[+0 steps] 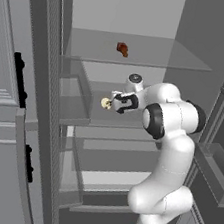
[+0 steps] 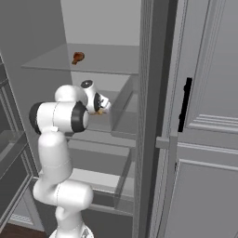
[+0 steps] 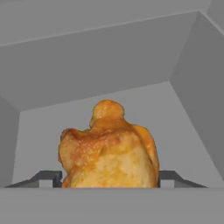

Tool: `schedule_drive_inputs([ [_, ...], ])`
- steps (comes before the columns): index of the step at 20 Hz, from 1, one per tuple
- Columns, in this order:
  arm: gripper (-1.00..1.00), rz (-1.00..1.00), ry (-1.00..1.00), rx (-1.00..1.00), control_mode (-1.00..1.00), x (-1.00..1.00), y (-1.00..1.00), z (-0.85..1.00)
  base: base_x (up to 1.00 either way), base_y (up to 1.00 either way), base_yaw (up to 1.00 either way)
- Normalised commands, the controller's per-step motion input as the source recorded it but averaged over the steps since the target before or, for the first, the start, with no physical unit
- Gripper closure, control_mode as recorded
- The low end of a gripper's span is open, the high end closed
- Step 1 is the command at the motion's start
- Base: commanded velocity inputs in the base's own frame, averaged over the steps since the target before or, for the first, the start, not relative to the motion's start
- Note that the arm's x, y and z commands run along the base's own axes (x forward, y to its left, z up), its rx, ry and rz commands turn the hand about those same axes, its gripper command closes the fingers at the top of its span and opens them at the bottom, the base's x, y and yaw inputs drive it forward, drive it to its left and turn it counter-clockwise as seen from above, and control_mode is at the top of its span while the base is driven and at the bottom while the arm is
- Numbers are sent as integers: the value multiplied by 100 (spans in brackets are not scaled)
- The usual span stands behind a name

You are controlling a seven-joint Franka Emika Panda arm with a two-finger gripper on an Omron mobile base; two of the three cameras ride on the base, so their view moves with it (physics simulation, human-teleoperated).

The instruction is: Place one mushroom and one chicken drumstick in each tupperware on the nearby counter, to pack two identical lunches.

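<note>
Chicken drumstick (image 3: 109, 151): golden-brown, lying on a middle fridge shelf (image 1: 128, 121), set between the two fingertips (image 3: 48, 178) of the gripper (image 3: 109, 179); jaws spread to either side, contact cannot be told. Second drumstick (image 1: 122, 48): darker, on the upper glass shelf (image 1: 157, 57), farther back.

drumstick at my fingers (image 3: 109, 151): golden-brown roasted skin, rough and blistered, faint greasy sheen
second drumstick (image 1: 122, 48): darker reddish-brown, matt at this range
fridge shelves (image 1: 143, 50): translucent grey, smooth, glass-like
fridge walls (image 3: 109, 57): plain grey, smooth, matt
my arm (image 1: 173, 143): white smooth shell, soft gloss; joints dark, matt
cabinet door (image 2: 209, 93): grey painted panel, matt; dark handle
</note>
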Motion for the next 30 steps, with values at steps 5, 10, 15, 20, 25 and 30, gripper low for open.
schedule_drive_inputs([
  [5,100,-16,-2,0,-100,-64,-1,-22,0,0,0],
  [10,100,-5,-13,0,-100,-86,-15,1,0,0,0],
  [15,100,0,-14,0,-100,-89,-9,3,0,0,0],
  [20,100,1,-10,0,-100,-81,-3,25,0,0,0],
  [25,100,4,-9,0,-100,-48,0,60,0,0,0],
  [30,100,-7,0,-5,-100,-6,34,29,0,0,0],
])
